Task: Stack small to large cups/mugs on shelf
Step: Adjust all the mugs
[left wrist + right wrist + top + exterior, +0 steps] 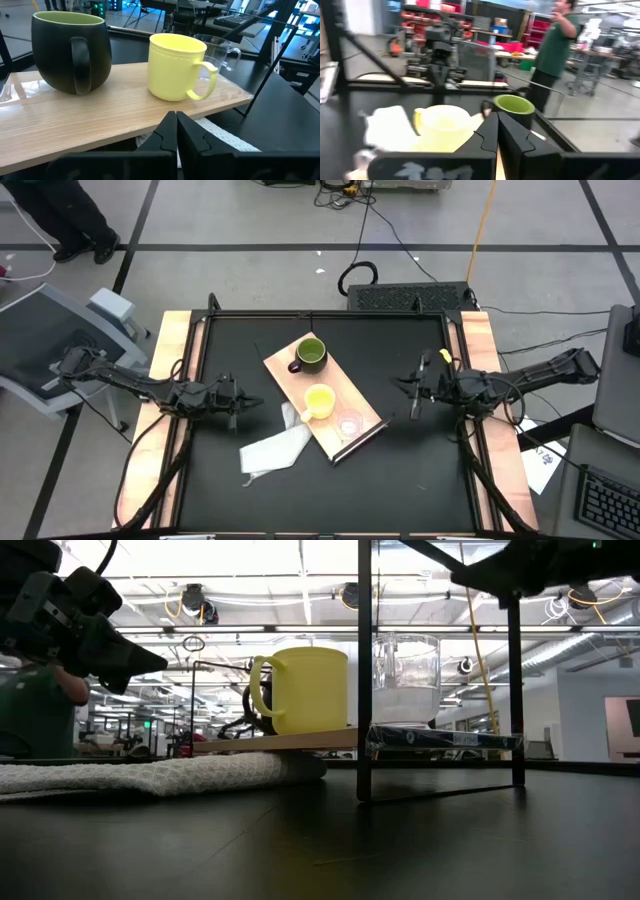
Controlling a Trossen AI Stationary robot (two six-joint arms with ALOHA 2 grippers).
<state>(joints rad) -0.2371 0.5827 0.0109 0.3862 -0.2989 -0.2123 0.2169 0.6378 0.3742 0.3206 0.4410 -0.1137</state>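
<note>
The light-wood shelf (325, 395) lies slantwise at mid-table, one long edge over a white cloth (275, 445). On it stand, in a row, a dark green mug (311, 354) at the far end, a yellow mug (319, 400) in the middle and a clear cup (350, 423) near the dark-edged end. My left gripper (245, 402) hovers shut left of the shelf, facing the mugs (176, 131). My right gripper (414, 394) hangs shut to the right of the shelf, raised and pointing at it (497, 131). Neither touches anything.
Black frame posts (365, 670) ring the black tabletop, with wooden side rails (168, 380) behind each arm. A person in a green shirt (555, 45) stands beyond the table, and their legs (70, 220) show at the far left. Bare tabletop lies near the front edge.
</note>
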